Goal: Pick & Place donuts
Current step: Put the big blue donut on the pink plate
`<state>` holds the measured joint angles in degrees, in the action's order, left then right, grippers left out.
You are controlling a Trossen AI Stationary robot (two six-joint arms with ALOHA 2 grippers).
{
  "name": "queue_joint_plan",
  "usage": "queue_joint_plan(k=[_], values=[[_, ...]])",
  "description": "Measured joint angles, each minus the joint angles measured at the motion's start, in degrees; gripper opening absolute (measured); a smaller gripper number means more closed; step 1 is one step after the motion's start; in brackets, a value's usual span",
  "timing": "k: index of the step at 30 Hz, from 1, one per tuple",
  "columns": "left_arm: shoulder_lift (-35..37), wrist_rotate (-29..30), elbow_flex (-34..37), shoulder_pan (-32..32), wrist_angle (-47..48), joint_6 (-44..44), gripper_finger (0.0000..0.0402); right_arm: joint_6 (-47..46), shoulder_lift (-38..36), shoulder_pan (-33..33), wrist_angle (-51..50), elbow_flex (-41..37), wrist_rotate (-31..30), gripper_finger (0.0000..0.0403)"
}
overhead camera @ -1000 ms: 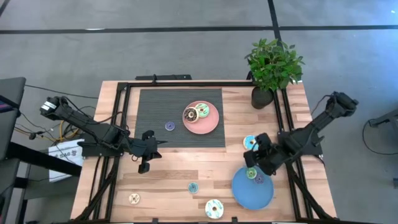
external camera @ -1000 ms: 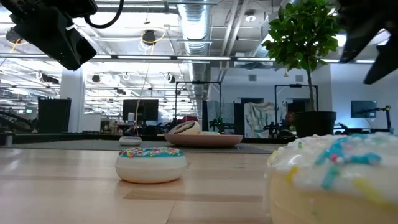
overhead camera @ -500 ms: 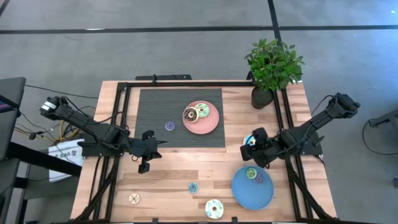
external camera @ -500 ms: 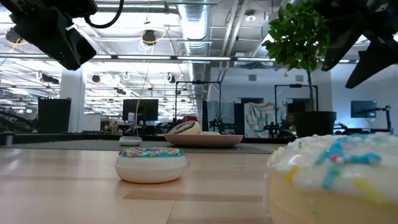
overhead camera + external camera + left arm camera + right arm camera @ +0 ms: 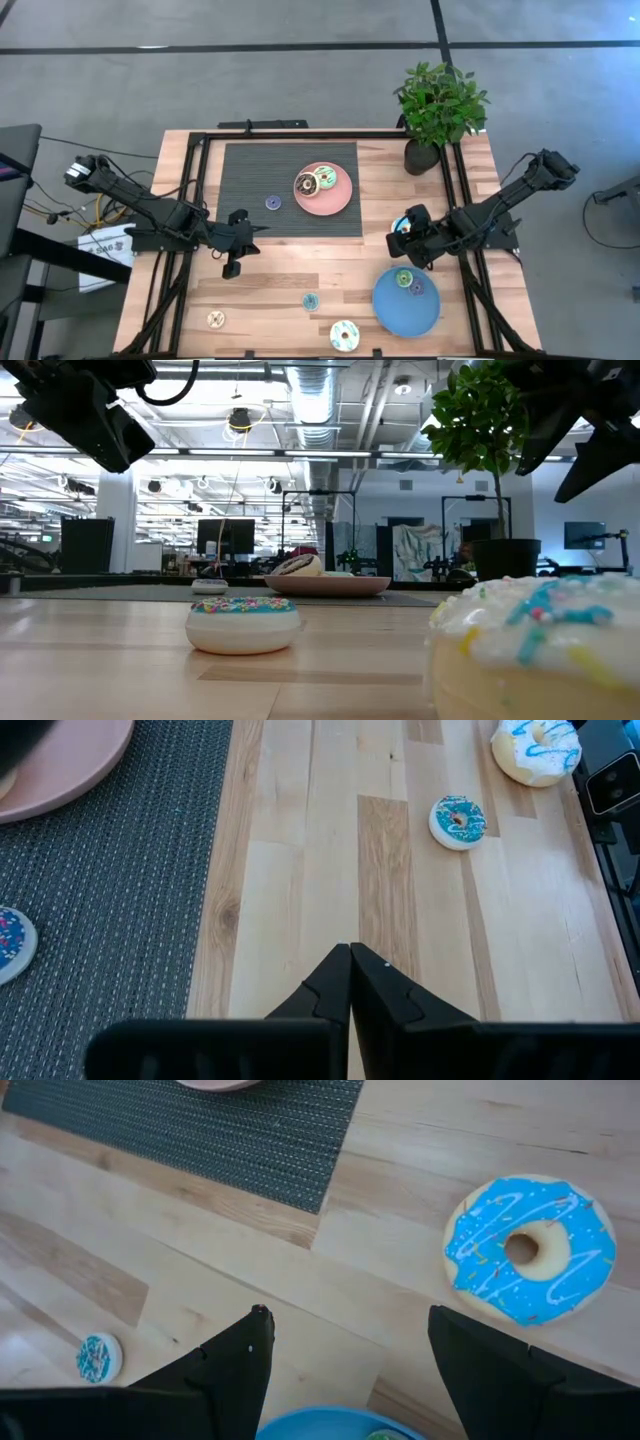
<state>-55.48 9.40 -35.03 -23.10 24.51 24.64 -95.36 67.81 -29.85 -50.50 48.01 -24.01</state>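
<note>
Right arm: in the high view it enters from the right edge at mid-height and stretches leftward, low across the table's right rail, elbow out past the table's edge.
Right gripper (image 5: 398, 240): right of centre in the high view, above the blue plate (image 5: 407, 308); its two fingers stand well apart with bare wood between them, holding nothing.
Blue-iced donut (image 5: 529, 1249): on the wood just beyond the right gripper's fingers, at the right of the right wrist view; in the high view only a sliver shows beside the gripper.
Left arm: comes in from the left edge of the high view and reaches rightward along the mat's lower left corner.
Left gripper (image 5: 233, 262): left of centre in the high view, over bare wood; fingers pressed together, nothing between them.
Blue plate contents: a green donut (image 5: 404, 278) and a small purple one (image 5: 416, 288), lower right of the high view.
Pink plate (image 5: 335, 200): on the dark mat (image 5: 250, 190), centre top, carrying a chocolate donut (image 5: 305, 184) and a pale green-white one (image 5: 324, 180).
Loose donuts: a small purple one (image 5: 272, 203) on the mat; a teal one (image 5: 311, 301), a cream one (image 5: 216, 319) and a white one (image 5: 344, 335) along the lower part of the high view.
Potted plant (image 5: 438, 105): upper right corner of the table.
</note>
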Motion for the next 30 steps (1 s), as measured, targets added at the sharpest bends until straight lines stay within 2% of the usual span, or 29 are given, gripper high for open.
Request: queue_joint_plan(k=[23,30], values=[[0.0,-0.01,0.0,0.0,0.0,0.24,0.0,-1.04,0.04,0.0,2.29,0.02,0.92,0.0255],[0.0,-0.01,0.0,-0.01,-0.02,0.42,0.0,-0.99,0.04,0.86,1.76,0.02,-2.8,0.0255]])
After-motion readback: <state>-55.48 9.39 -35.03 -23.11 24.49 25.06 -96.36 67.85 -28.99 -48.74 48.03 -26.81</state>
